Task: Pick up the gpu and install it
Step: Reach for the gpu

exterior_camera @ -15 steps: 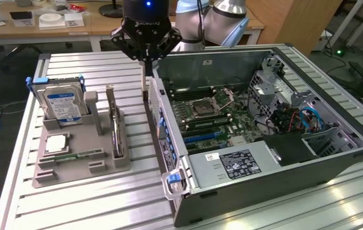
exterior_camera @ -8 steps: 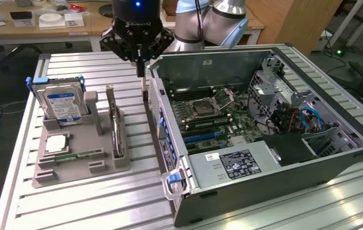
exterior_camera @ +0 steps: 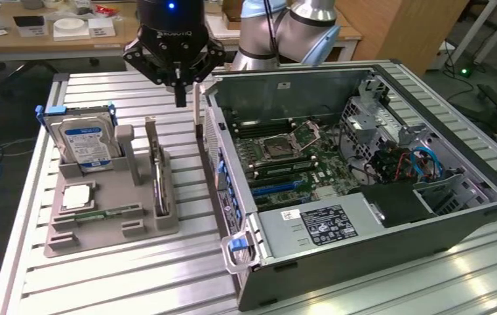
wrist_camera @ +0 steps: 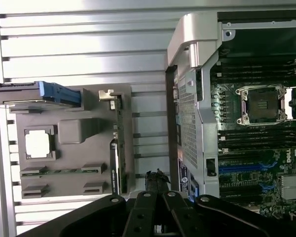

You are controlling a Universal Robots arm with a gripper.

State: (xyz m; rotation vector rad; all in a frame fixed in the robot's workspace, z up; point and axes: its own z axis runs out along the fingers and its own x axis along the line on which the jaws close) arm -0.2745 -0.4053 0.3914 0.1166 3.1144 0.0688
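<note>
Grey plastic holder (exterior_camera: 109, 226) is seen on the table (exterior_camera: 99, 282) in the left half of the exterior view. The gpu (exterior_camera: 159, 180) is stood on its edge in the holder, at the side nearest the open case (exterior_camera: 379, 252). The tool (exterior_camera: 179, 98) is held in the upper middle of the frame, above the gap between holder and case, fingers pressed together, nothing gripped.
</note>
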